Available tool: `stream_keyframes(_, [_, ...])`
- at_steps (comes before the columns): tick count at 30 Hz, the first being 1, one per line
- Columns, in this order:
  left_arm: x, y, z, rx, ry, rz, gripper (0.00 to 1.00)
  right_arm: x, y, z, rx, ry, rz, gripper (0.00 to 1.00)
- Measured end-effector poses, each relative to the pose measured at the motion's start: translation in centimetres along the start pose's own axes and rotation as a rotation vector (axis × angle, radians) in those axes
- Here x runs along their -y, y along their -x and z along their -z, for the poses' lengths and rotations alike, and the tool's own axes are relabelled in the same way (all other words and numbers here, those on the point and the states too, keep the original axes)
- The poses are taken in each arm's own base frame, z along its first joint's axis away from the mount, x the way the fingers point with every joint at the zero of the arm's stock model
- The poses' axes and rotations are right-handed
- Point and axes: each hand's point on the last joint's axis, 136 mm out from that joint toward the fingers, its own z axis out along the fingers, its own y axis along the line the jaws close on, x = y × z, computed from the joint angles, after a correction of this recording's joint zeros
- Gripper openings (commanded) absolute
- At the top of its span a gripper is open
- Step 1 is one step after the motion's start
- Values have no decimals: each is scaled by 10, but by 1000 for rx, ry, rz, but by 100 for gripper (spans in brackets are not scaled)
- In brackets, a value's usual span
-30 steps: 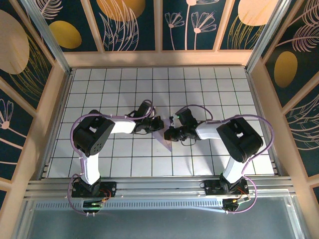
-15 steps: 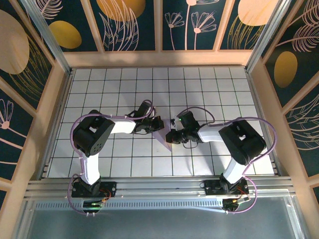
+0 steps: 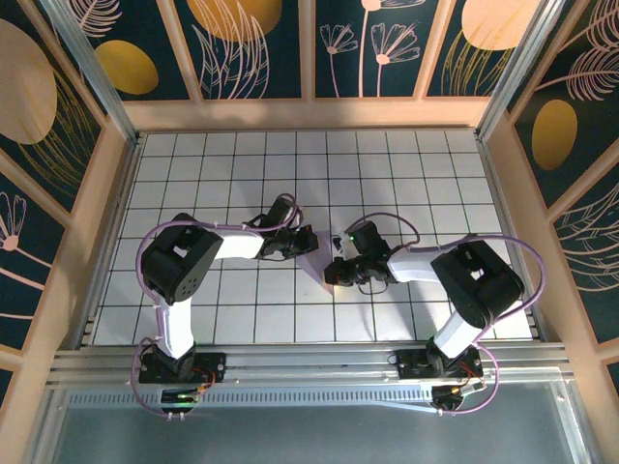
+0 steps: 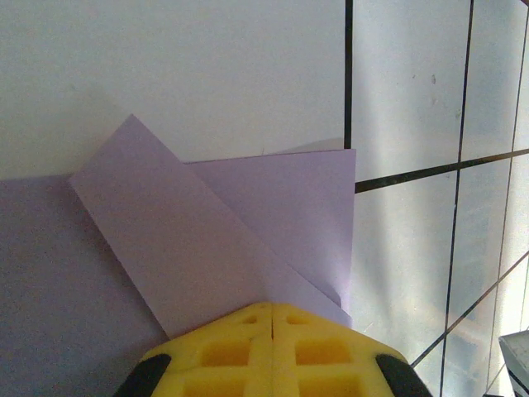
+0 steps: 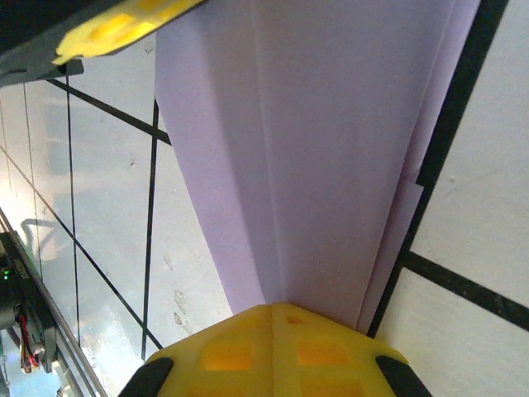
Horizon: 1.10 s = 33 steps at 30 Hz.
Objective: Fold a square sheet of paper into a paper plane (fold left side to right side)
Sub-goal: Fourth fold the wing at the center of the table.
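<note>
While both tools are clenched, the paper plane (image 5: 314, 149) is found flat on the gridded counter (image 3: 242, 164), between the two wrists near the middle of the grid. The left tool (image 4: 271, 322) is shut, with its yellow fingertips set on the lavender paper. The right tool (image 5: 273, 322) is likewise shut, and the tapering end of the paper runs in under its tips. It cannot be told whether the paper is pinched between the fingers or only pressed beneath them.

A late fold is judged to be in hand. The sheet is already narrowed to a long dart with a centre crease, and stacked layers are seen along one edge. In the left wrist view one diagonal flap is laid over the layer below. The current step is judged to be the setting of creases.

For the next move, the left side is to be brought over onto the right side along the centre line. One tool is required to pin the paper while the free edge is lifted by the other. The edges are to be aligned before the crease is pressed, since thin paper is liable to slip or buckle.

In the top view the paper is largely covered by the two wrists, and its outline cannot be made out. In both wrist views it is cut off at the frame edge, and its end is hidden under the fingertips.
</note>
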Motion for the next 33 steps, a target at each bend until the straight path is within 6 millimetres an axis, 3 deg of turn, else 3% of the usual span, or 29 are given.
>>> stream_keyframes(33, [0, -2, 0, -7, 3, 0, 0, 4, -45, 15, -50, -23, 2, 0])
